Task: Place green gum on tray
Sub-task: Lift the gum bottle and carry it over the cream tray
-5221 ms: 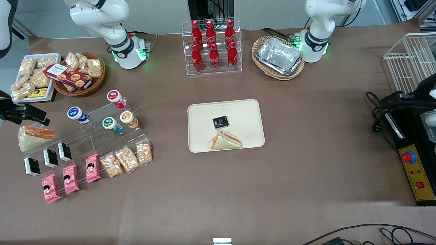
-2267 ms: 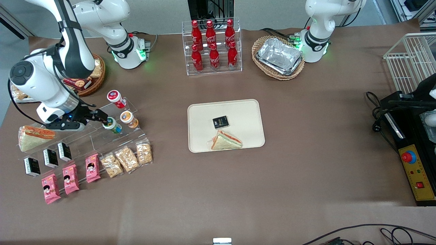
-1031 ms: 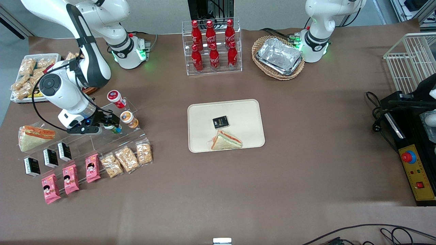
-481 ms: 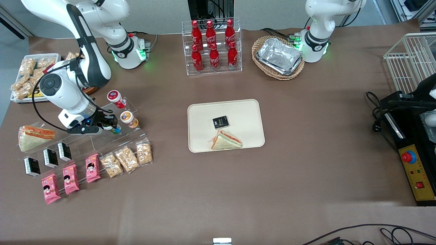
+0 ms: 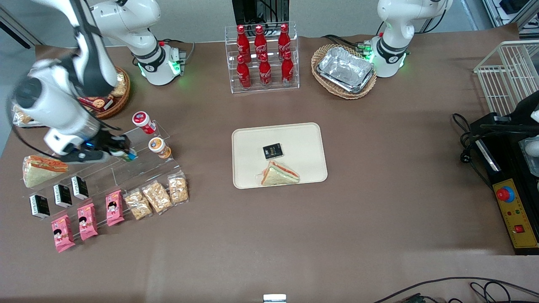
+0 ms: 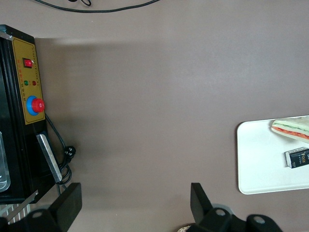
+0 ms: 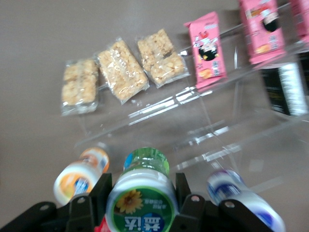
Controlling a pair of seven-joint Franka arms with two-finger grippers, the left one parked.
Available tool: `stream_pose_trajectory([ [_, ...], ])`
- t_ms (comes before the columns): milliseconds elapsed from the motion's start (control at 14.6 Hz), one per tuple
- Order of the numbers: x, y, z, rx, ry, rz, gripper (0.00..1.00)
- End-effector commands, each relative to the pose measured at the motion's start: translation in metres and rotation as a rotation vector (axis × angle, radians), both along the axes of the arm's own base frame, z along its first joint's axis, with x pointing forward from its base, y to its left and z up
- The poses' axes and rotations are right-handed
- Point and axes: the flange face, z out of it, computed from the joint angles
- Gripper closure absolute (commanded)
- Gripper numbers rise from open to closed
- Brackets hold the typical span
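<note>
My right gripper point(image 5: 124, 152) is shut on the green gum point(image 5: 130, 156) and holds it just above the clear stepped stand point(image 5: 139, 170), toward the working arm's end of the table. In the right wrist view the gum point(image 7: 142, 200) shows its white-rimmed green lid with a flower print, clamped between the two black fingers point(image 7: 90, 205) of the gripper point(image 7: 141, 205). The cream tray point(image 5: 252, 139) lies at the table's middle, well apart from the gripper; it holds a sandwich point(image 5: 280, 173) and a black packet point(image 5: 273, 150). One end of the tray also shows in the left wrist view point(image 6: 256, 159).
An orange-lidded canister point(image 5: 157, 145) and a red-lidded one point(image 5: 142, 119) stay on the stand beside the gripper; a blue-lidded one point(image 7: 241, 193) lies beside the gum. Snack bags point(image 5: 156, 196) and pink packs point(image 5: 87, 221) lie nearer the camera. A cola rack point(image 5: 262, 57) stands farther back.
The gripper reached the green gum on the stand, closed on it, and has now pulled it off its spot, moving upward.
</note>
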Motion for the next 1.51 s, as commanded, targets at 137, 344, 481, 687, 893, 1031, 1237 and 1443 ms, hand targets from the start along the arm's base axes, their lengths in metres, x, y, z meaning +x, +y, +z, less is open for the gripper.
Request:
stream_pose_trajectory([
  [137, 0.013, 0.006, 0.149, 0.002, 0.047, 0.000, 1.00],
  [344, 0.003, 0.084, 0.178, 0.009, 0.050, -0.075, 1.00],
  [481, -0.007, 0.143, 0.172, -0.002, 0.061, -0.148, 1.00],
  [687, -0.015, 0.232, 0.139, 0.031, 0.104, -0.250, 1.00],
  [893, -0.024, 0.308, 0.083, 0.023, 0.099, -0.288, 1.00],
  [1031, -0.038, 0.338, 0.039, 0.034, 0.077, -0.294, 1.00],
  [1237, -0.064, 0.357, -0.027, 0.058, 0.041, -0.273, 1.00],
  [1443, -0.091, 0.365, -0.081, 0.070, 0.021, -0.265, 1.00],
])
